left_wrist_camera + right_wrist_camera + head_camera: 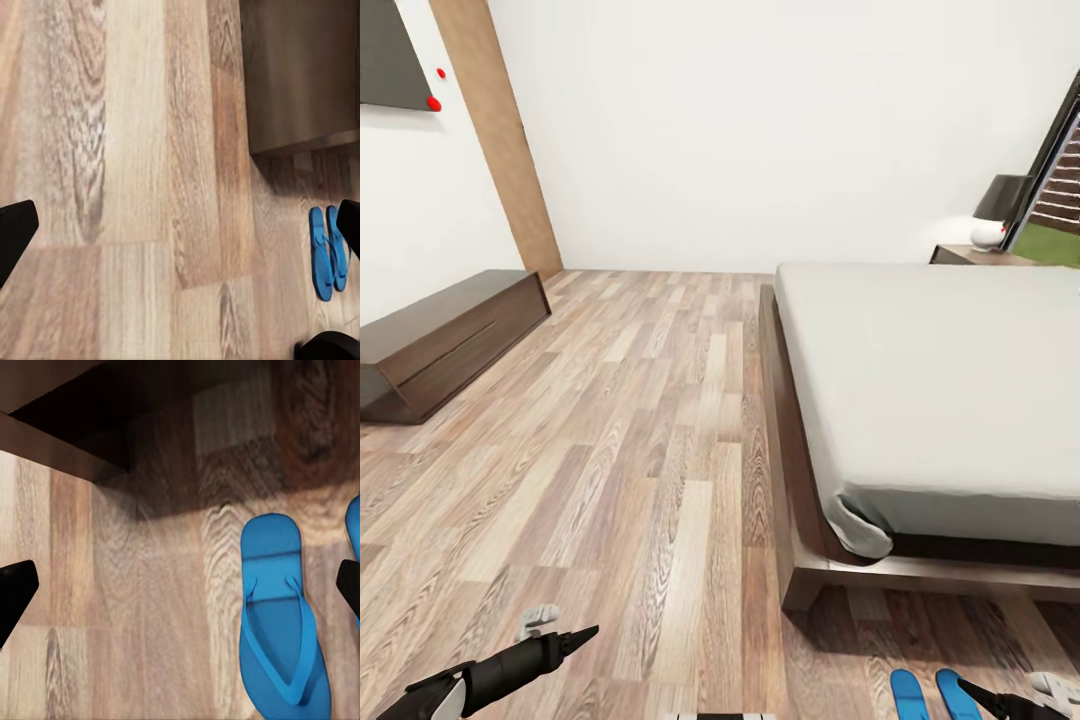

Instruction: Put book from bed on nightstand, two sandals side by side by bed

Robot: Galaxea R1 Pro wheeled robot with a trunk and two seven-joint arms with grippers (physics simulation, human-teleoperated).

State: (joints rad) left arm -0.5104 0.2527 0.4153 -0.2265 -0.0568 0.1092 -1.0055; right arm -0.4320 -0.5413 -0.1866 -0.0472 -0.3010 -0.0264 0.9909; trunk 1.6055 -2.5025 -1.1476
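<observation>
Lying paired, sandals (933, 694) near bed (800, 440) (foot end).

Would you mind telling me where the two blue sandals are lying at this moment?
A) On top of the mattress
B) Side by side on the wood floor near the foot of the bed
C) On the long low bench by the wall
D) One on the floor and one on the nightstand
B: the two sandals lie next to each other on the floor, just past the corner of the bed.
</observation>
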